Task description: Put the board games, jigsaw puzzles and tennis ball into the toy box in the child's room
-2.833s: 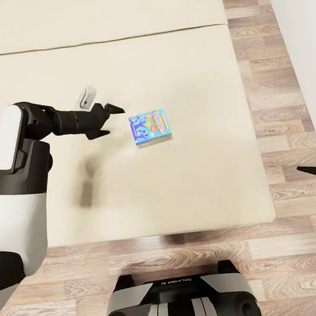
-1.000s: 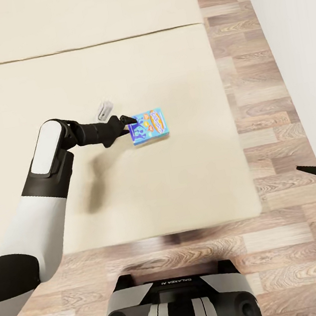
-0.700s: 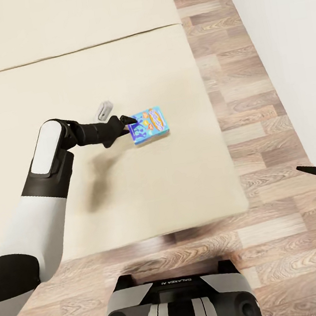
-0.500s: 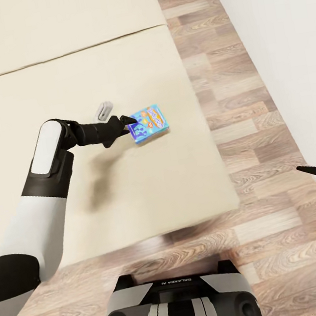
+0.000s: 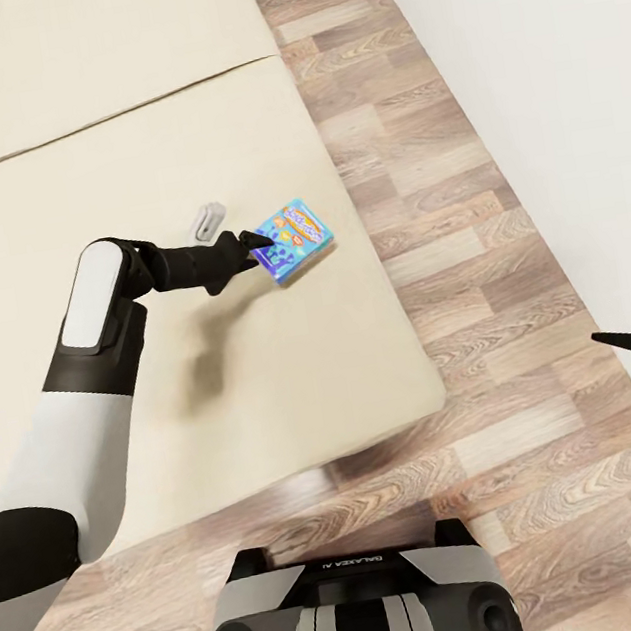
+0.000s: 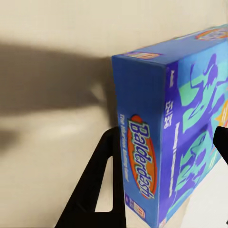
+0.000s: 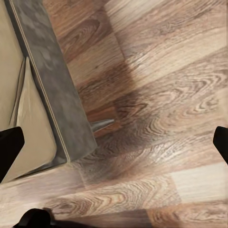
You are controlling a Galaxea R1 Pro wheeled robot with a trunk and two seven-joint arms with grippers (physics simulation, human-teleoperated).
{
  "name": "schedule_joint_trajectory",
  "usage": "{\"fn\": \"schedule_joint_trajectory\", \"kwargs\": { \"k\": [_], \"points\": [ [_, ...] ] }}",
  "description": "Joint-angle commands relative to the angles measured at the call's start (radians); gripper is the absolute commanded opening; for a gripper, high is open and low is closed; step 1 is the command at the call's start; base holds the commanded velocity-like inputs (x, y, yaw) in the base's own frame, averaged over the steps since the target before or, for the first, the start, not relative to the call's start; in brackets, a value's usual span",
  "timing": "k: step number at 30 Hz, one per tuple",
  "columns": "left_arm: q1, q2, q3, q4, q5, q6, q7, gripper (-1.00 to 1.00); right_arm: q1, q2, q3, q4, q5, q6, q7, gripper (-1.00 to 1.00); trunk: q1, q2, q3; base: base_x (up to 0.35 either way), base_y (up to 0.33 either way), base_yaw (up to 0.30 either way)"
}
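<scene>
Left fingers: the left gripper (image 5: 257,246) has its fingers (image 6: 102,183) on either side of the Balderdash box (image 5: 292,241), one dark finger flat against the spine where the title runs. It looks like a hold on the box's near end, and the box looks flat on the mattress.

Box: blue printed cardboard, seen edge-on in the left wrist view (image 6: 166,137). It is just beside the left fingertips, on the bed (image 5: 126,131), close to the bed's right edge.

Handling: I'd judge it light and stiff but smooth-faced, so it could pivot or slip in a pinch at one end. A hold across the thin sides nearer its middle would carry it steadier; squeezing hard could dent the card.

Beside the box: a small grey part of the left wrist shows; what it is, I cannot tell.

Right fingers: the right gripper (image 5: 628,341) hangs over the wood floor (image 5: 465,232), well apart from the bed, fingers spread wide with nothing between them.
</scene>
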State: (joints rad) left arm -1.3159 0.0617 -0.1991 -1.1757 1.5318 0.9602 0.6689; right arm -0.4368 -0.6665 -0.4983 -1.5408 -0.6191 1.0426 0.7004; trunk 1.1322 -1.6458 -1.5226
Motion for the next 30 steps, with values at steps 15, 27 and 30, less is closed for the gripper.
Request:
{"fn": "schedule_joint_trajectory", "kwargs": {
  "k": [15, 27, 30],
  "points": [
    [-0.022, 0.025, 0.012, 0.029, -0.002, 0.006, 0.016, 1.0, 0.009, 0.029, 0.001, -0.017, 0.005, 0.005, 0.007, 1.0, 0.0, 0.0, 0.0, 0.0, 0.0, -0.018],
    [-0.05, 0.066, 0.032, 0.033, -0.002, 0.009, 0.018, 1.0, 0.01, 0.033, 0.001, -0.02, 0.005, 0.005, 0.007, 1.0, 0.0, 0.0, 0.0, 0.0, 0.0, -0.001],
    [-0.056, 0.069, 0.033, 0.036, -0.002, 0.009, 0.019, 1.0, 0.01, 0.033, 0.001, -0.02, 0.006, 0.005, 0.007, 1.0, 0.0, 0.0, 0.0, 0.0, 0.0, 0.0]
  ]
}}
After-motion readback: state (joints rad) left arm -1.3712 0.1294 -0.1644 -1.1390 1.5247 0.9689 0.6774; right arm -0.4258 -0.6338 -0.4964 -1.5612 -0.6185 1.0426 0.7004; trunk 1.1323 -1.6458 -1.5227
